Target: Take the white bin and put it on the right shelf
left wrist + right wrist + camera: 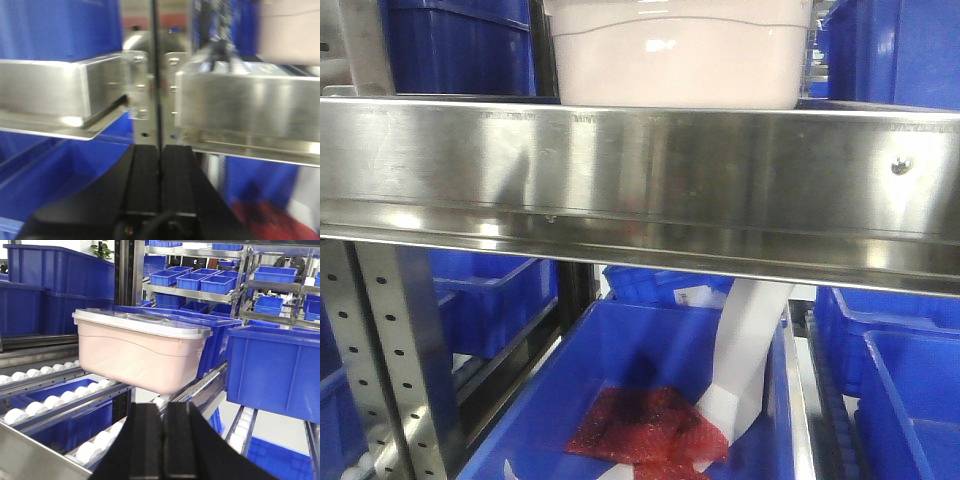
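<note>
The white bin [680, 55], pale pinkish with a translucent lid, sits on the roller tracks of the right shelf [640, 180], just behind its wide shiny steel front rail. In the right wrist view the white bin [140, 352] rests on the white rollers straight ahead of my right gripper [163, 406]. That gripper is shut, holds nothing and stays short of the bin. My left gripper [160, 146] is also shut and empty. It points at a perforated upright [150, 100] between two steel rails. A blurred corner of the white bin [290, 30] shows at the top right there.
Blue bins [460, 45] flank the white bin on the shelf, and one large blue bin [272, 370] stands close on its right. Below the rail an open blue bin [650, 400] holds red bubble wrap [650, 430] and white paper. More shelving with blue bins stands behind.
</note>
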